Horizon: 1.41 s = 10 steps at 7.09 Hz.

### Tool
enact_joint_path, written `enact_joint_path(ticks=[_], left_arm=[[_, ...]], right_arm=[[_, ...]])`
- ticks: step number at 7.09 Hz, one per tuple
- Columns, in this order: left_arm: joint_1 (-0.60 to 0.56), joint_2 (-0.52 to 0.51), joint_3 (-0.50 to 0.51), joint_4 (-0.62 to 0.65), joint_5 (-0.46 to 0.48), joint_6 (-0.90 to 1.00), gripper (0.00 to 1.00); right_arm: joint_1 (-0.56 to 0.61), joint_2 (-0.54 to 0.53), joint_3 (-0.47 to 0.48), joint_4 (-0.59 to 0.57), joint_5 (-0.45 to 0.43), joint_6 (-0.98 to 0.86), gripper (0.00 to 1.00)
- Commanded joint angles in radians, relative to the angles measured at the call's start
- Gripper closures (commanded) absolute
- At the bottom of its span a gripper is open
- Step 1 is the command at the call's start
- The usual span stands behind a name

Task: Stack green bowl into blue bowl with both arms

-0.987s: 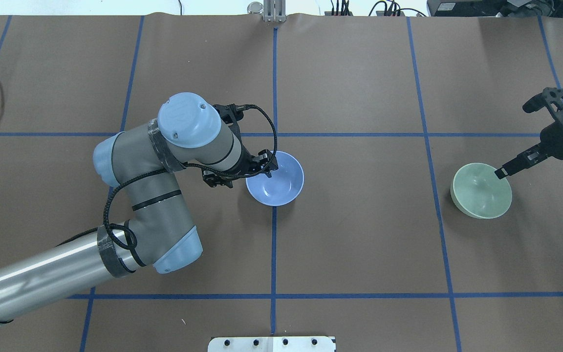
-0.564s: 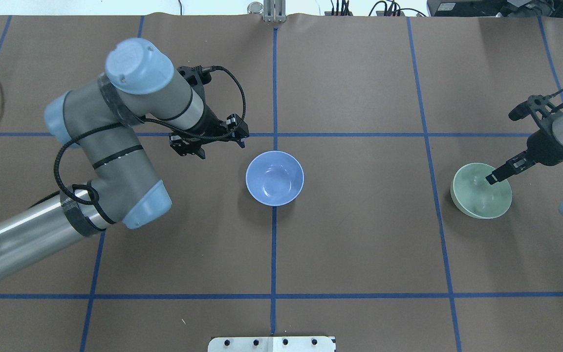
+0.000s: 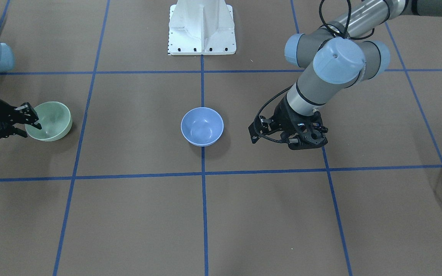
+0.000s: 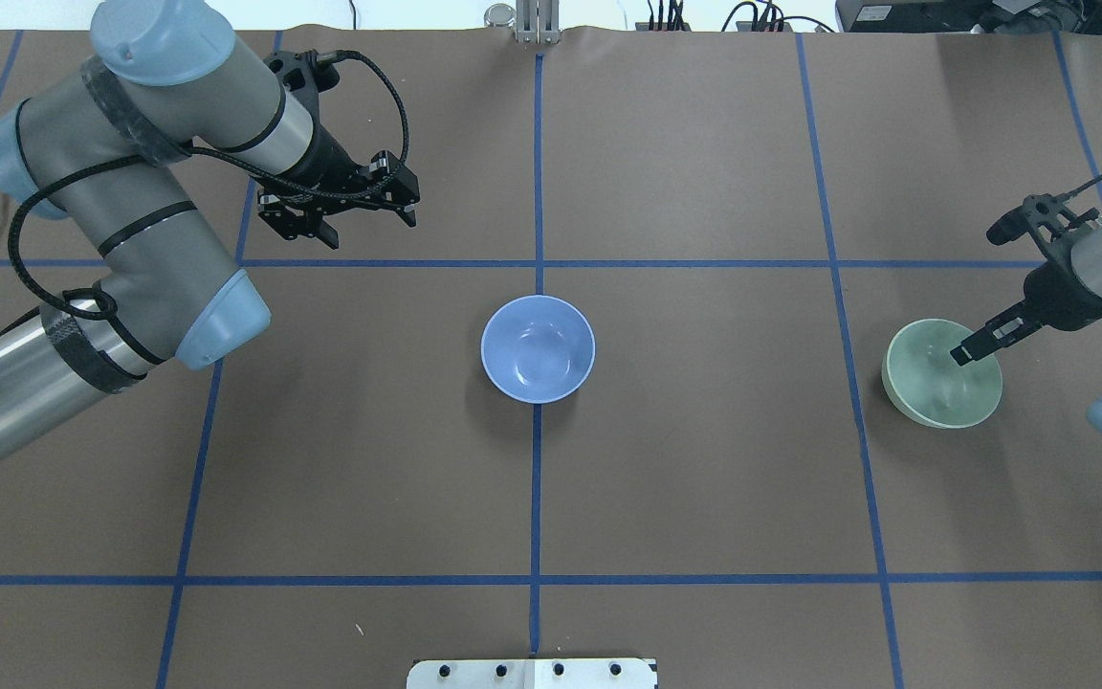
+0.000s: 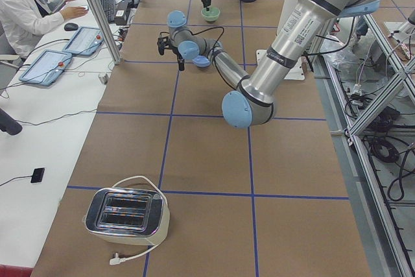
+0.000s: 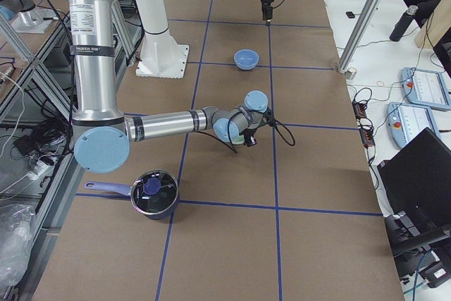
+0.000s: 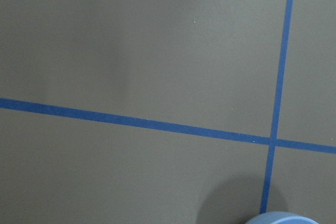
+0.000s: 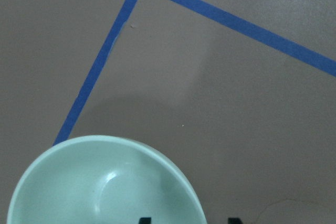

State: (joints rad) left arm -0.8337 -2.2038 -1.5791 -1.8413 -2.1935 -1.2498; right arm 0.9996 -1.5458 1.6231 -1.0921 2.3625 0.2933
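Brown taped surface (image 4: 704,478) carries both bowls. Your right hand (image 3: 31,128) straddles the green bowl (image 4: 934,383) at its rim, fingers apart, one inside and one outside, placed to pinch the wall. You'll find the blue bowl (image 4: 538,348) well apart to that hand's left, open for stacking. Your left hand (image 4: 369,230) hangs beyond it, fingers apart and empty.

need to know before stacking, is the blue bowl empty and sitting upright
Empty and upright: the blue bowl shows a bare inside with its opening facing up in the overhead and front views.
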Motion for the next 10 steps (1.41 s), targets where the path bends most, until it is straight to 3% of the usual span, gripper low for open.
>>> enact_joint_path(ticks=[1, 3, 4, 5, 8, 10], left_arm=[[-0.007, 0.003, 0.001, 0.001, -0.002, 0.004, 0.02], [-0.010, 0.003, -0.001, -0.001, -0.002, 0.004, 0.02], [-0.010, 0.003, 0.001, -0.001, -0.002, 0.004, 0.02], [-0.010, 0.003, -0.001, -0.001, -0.002, 0.004, 0.02], [-0.033, 0.022, -0.008, -0.001, -0.020, 0.033, 0.02], [-0.122, 0.081, -0.016, -0.001, -0.090, 0.175, 0.02]], right_arm=[[-0.004, 0.001, -0.006, 0.000, 0.000, -0.002, 0.53], [-0.004, 0.004, -0.011, 0.000, 0.003, 0.000, 0.83], [-0.004, 0.018, -0.012, -0.002, 0.007, 0.000, 0.86], [-0.004, 0.018, -0.012, -0.002, 0.004, 0.000, 0.97], [0.002, 0.041, -0.008, -0.006, 0.026, 0.010, 0.99], [0.023, 0.096, -0.008, -0.018, 0.060, 0.053, 1.00]])
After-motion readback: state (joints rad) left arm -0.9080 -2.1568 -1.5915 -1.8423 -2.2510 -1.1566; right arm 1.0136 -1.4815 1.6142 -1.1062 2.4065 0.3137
